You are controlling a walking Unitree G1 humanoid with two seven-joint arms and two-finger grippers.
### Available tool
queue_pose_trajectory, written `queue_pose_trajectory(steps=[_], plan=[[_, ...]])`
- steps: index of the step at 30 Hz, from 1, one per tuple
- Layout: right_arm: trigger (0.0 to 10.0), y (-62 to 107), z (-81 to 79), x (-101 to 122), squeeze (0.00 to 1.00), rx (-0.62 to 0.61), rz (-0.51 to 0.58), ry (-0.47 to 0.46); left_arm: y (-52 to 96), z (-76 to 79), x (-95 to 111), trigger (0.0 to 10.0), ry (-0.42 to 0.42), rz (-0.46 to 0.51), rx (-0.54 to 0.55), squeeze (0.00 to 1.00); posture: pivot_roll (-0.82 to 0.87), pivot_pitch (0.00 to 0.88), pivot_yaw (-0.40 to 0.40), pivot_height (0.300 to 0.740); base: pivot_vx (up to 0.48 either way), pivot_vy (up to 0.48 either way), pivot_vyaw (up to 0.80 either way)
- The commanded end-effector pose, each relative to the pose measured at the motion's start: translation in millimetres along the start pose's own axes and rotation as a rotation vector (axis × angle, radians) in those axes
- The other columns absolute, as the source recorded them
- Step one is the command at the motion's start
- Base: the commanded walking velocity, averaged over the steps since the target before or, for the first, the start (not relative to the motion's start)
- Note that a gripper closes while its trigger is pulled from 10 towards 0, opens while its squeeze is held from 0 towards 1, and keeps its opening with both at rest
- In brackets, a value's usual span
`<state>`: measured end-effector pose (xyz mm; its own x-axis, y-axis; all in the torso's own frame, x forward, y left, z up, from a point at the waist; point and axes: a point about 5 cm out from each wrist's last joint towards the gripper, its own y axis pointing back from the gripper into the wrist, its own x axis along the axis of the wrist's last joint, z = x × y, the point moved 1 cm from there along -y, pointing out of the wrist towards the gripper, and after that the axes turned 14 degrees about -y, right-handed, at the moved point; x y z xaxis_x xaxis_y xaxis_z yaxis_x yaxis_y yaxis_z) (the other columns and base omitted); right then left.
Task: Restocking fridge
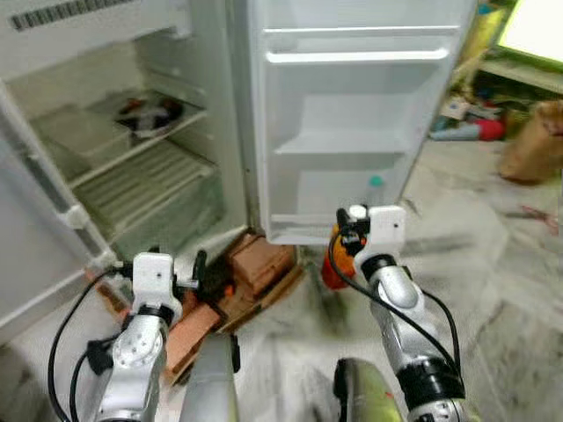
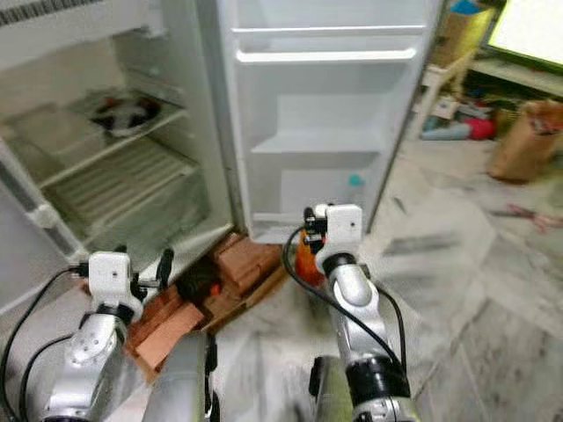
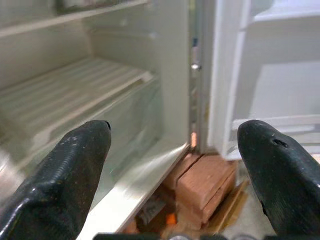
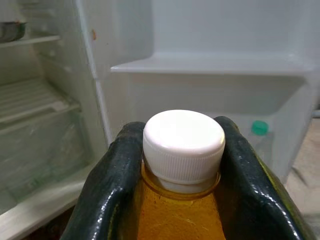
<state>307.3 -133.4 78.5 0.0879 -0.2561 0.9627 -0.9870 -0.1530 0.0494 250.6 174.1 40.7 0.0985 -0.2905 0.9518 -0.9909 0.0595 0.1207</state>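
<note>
Orange bottle (image 4: 180,215) with a white cap (image 4: 183,148) sits pinched at the neck between my right gripper's (image 4: 182,165) fingers (image 4: 112,185), low in the centre of the left eye view, just in front of the open fridge door (image 1: 352,123). I see a teal-capped bottle (image 1: 376,184) standing in the door's bottom shelf. My left gripper (image 3: 180,165) hangs with fingers (image 3: 65,175) spread wide and empty, at lower left of the frame, facing the fridge's lower shelves (image 1: 141,180). Bricks (image 1: 255,264) prop the fridge off the floor (image 1: 510,264).
</note>
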Motion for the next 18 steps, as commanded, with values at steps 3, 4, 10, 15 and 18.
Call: queue_pose_trajectory(steps=[3, 4, 10, 15, 18], plan=[[10.0, -2.6, 6.9, 12.0, 0.0, -0.015, 0.048, 0.024, -3.9, 2.3, 7.6, 10.0, -0.002, 0.028, -0.009, 0.0, -0.02, 0.0, 0.024, 0.632, 0.301, 0.0, 0.0], [10.0, -3.1, 6.4, 12.7, 0.0, -0.014, 0.05, 0.025, -3.9, 2.5, 7.7, 10.0, -0.001, 0.029, -0.009, 0.0, -0.02, 0.0, 0.025, 0.632, 0.3, 0.0, 0.0], [10.0, -4.5, 6.0, 15.5, 0.0, -0.01, 0.063, 0.034, -4.4, 3.2, 7.8, 10.0, 0.001, 0.03, -0.01, 0.0, -0.02, 0.0, 0.023, 0.632, 0.298, 0.0, 0.0], [10.0, -5.0, 5.6, 15.7, 0.0, -0.002, 0.061, 0.035, -5.2, 3.7, 7.8, 10.0, 0.003, 0.029, -0.01, 0.0, -0.02, 0.0, 0.023, 0.632, 0.296, 0.0, 0.0], [10.0, -5.5, 4.8, 15.7, 0.0, 0.002, 0.061, 0.036, -5.9, 3.9, 7.8, 10.0, 0.003, 0.029, -0.01, 0.0, -0.03, 0.0, 0.022, 0.632, 0.298, 0.0, 0.0]])
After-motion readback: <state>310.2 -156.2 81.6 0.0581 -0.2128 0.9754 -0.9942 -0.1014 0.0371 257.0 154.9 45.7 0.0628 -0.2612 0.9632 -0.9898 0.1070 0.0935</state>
